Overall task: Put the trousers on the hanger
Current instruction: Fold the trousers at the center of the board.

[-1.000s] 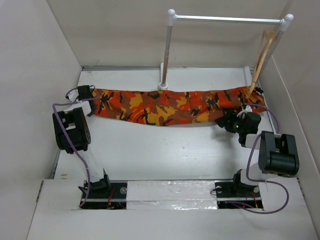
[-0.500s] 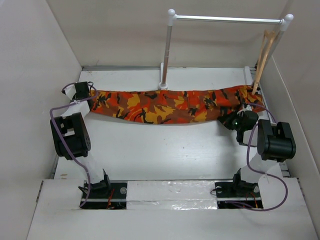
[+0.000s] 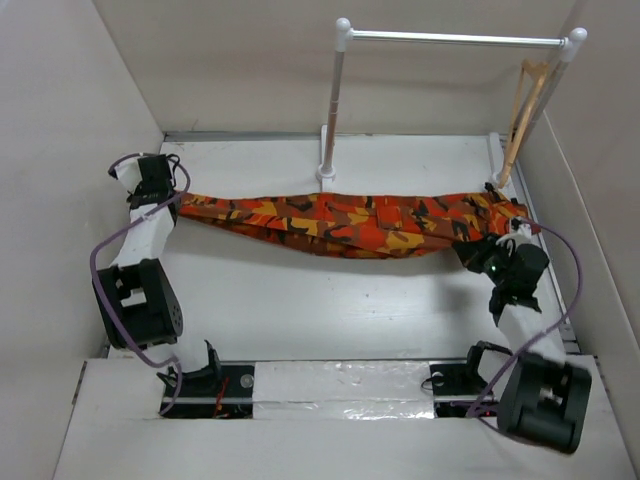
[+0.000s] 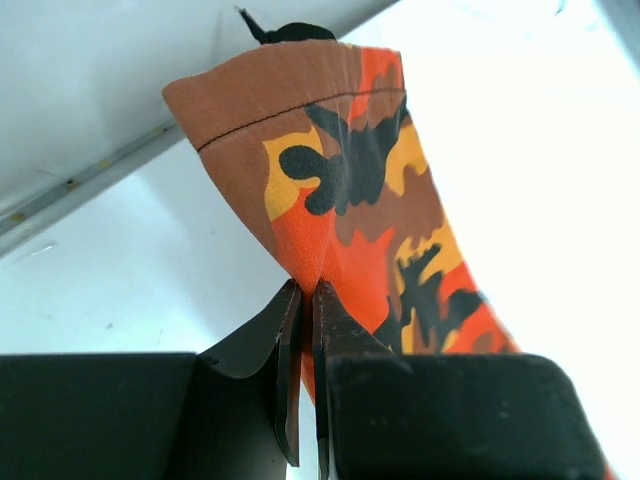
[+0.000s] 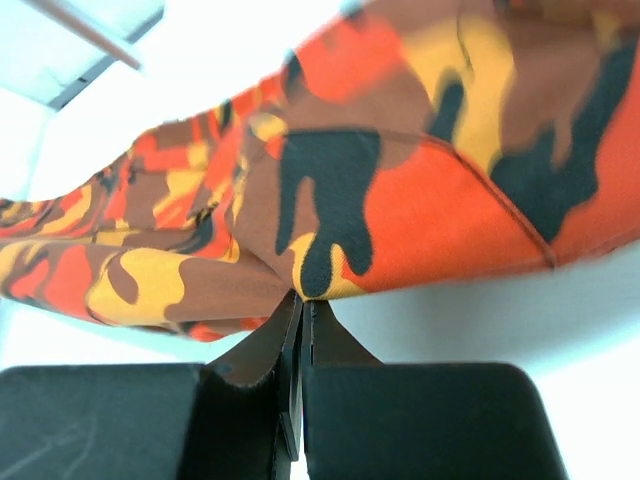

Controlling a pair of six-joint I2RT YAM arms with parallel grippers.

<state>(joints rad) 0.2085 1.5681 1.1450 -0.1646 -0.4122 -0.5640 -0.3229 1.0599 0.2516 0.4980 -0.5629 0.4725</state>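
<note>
The camouflage trousers (image 3: 340, 217) hang stretched in a long sagging band across the table, lifted at both ends. My left gripper (image 3: 178, 198) is shut on their left end, where the fabric (image 4: 350, 200) is pinched between the jaws (image 4: 305, 292). At the right end my right gripper (image 3: 478, 250) is shut on the lower edge of the cloth (image 5: 400, 180), the jaws meeting at the hem (image 5: 302, 298). The tan wooden hanger (image 3: 523, 115) hangs from the right end of the rail, just behind the trousers' right end.
A white metal rail (image 3: 450, 39) on two posts stands at the back; its left post (image 3: 333, 110) rises just behind the trousers' middle. White walls close in the table on the left, right and back. Purple cables loop from both arms.
My right gripper has shut on the trousers' right end. Both arms have lifted and pulled the trousers taut, so the band now looks narrower and sags in the middle.
</note>
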